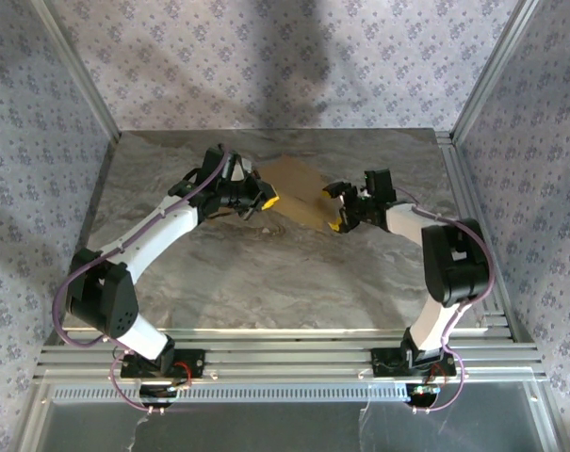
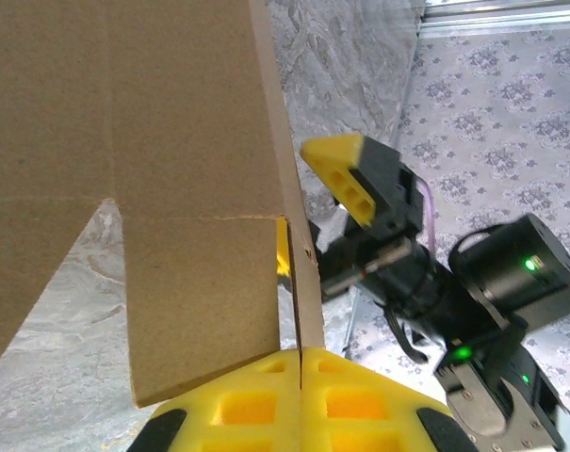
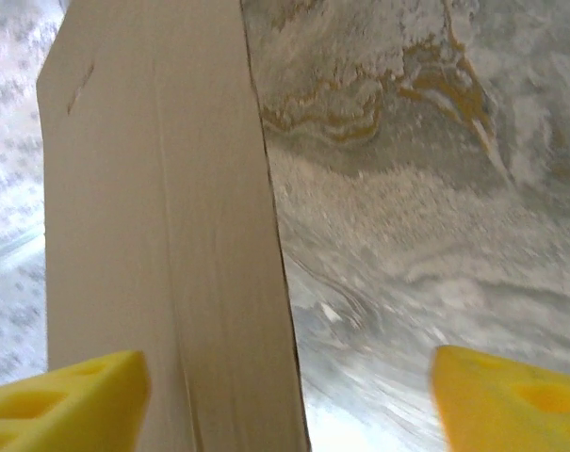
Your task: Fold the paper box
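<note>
- Tan cardboard, the paper box (image 1: 299, 188), is held tilted as an unfolded sheet above the marble table (image 1: 266, 282), toward 12 o'clock from its middle.
- The left arm reaches in from 7 o'clock. The left gripper (image 1: 263, 199) pinches the sheet's 9 o'clock edge between closed yellow pads.
- The right arm bends in from 3 o'clock. The right gripper (image 1: 338, 212) stands wide, straddling the sheet's 3 o'clock edge.
- Open tabletop spreads toward 6 o'clock, between the arms.

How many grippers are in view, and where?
2. The left gripper is at the left edge of the paper box, shut on it. The right gripper is at its right edge, open around the cardboard.
</note>
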